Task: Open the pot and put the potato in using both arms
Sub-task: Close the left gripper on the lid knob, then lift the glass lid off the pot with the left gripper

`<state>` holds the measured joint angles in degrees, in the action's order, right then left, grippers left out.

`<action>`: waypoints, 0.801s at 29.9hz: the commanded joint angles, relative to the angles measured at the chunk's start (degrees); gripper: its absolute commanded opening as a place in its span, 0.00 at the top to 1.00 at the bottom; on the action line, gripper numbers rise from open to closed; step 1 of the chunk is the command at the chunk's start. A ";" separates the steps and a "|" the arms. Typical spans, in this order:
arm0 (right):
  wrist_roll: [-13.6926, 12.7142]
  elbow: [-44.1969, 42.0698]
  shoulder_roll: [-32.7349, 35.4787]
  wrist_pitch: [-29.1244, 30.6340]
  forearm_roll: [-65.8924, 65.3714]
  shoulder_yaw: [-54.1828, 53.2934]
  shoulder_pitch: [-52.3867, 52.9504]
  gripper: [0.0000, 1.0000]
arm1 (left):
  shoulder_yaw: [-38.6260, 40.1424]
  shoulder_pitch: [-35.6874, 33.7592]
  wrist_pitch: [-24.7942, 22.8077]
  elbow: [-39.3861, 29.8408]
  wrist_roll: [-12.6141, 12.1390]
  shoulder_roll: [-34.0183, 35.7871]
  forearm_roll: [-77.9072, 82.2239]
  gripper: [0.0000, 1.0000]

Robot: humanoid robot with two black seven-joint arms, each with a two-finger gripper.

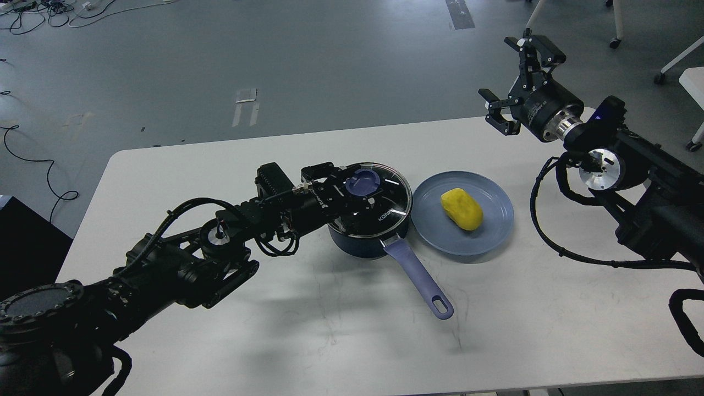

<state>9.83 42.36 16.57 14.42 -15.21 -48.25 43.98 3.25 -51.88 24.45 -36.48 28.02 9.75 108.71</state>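
Observation:
The dark navy pot stands mid-table, its lavender handle pointing toward me. The glass lid with the blue knob lies on the pot. My left gripper reaches in from the left and sits low over the lid, its fingers spread on either side of the knob. I cannot tell whether they touch it. The yellow potato lies on a flat blue plate just right of the pot. My right gripper hangs open and empty in the air beyond the table's far right edge.
The white table is bare in front of and to the left of the pot. Grey floor lies beyond the far edge. Cables trail on the floor at left, and chair legs stand at the far right.

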 commanded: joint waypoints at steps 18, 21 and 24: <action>0.19 0.09 -0.04 0.00 -0.09 0.00 -0.56 0.00 | 0.00 -1.91 0.25 -2.80 -0.02 1.15 -0.08 0.35; 0.19 0.09 -0.04 0.00 0.00 0.00 -0.74 0.00 | 0.00 -3.23 0.07 -5.61 -0.02 2.90 -0.08 0.35; 0.19 0.09 -0.04 0.00 -0.09 0.00 -0.74 0.00 | 0.09 -3.41 -0.19 -9.91 -0.02 5.10 -0.17 0.35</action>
<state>10.04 42.44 16.53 14.41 -15.25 -48.25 43.26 3.27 -55.03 24.58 -42.82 27.97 13.00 108.61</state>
